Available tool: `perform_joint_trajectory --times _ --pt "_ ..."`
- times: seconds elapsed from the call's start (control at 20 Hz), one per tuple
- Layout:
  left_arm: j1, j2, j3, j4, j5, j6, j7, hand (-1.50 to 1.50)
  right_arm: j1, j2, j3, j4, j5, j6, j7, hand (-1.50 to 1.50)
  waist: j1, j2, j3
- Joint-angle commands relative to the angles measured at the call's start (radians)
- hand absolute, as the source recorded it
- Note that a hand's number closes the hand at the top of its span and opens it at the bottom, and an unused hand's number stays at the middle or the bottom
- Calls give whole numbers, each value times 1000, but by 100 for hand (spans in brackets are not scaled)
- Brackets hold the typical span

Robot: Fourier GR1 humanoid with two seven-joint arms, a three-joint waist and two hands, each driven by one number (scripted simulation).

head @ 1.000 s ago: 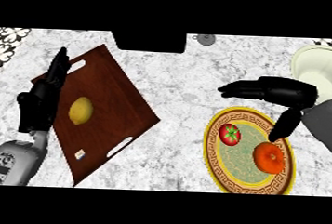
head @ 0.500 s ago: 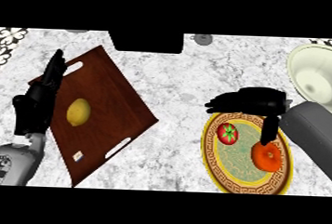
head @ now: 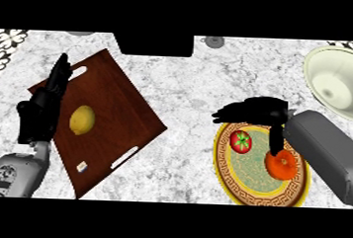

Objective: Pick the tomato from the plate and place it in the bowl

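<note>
Marbled grey-white tabletop (head: pixel 188 82), veined and matte, filling the view.

Dark reddish-brown wooden tray (head: pixel 118 114), rectangular, lying at a slant on the left side, with white slot handles cut near two of its edges.

Grey right forearm (head: pixel 328 156), smooth and rounded, coming in from the lower right, overlapping the right edge of the round plate.

Cream bowl (head: pixel 340 87), glossy and deep, at the upper right edge, well apart from the plate, partly cut off by the frame.

Round plate (head: pixel 232 184) with a gold rim, dark key-pattern border and speckled greenish centre, at the lower right.

Black right hand (head: pixel 256 111) over the plate's far edge, fingers extended leftward and relaxed, the thumb (head: pixel 276 139) reaching down toward the orange, closed on nothing.

Black left hand (head: pixel 42 111) at the tray's left edge, fingers straight and together, pointing up, resting.

Orange (head: pixel 282 165), round and dimpled, on the plate's right half.

Yellow lemon (head: pixel 81 119), oval, on the tray near the left hand.

Red tomato (head: pixel 241 141), small and glossy with a green star-shaped stem, on the plate's upper left part, just below the right hand's fingers; contact not discernible.
</note>
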Motion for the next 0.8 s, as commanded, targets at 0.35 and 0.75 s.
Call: perform_joint_trajectory --times 0.35,0.75 --pt "45 -30 40 -33 -28 -32 -13 0 7 96 -36 170 124 -16 -129 -150 -2 0 1" --pt "-28 -41 63 1 -49 -57 32 0 47 175 -41 178 212 -172 -174 150 -8 0 1"
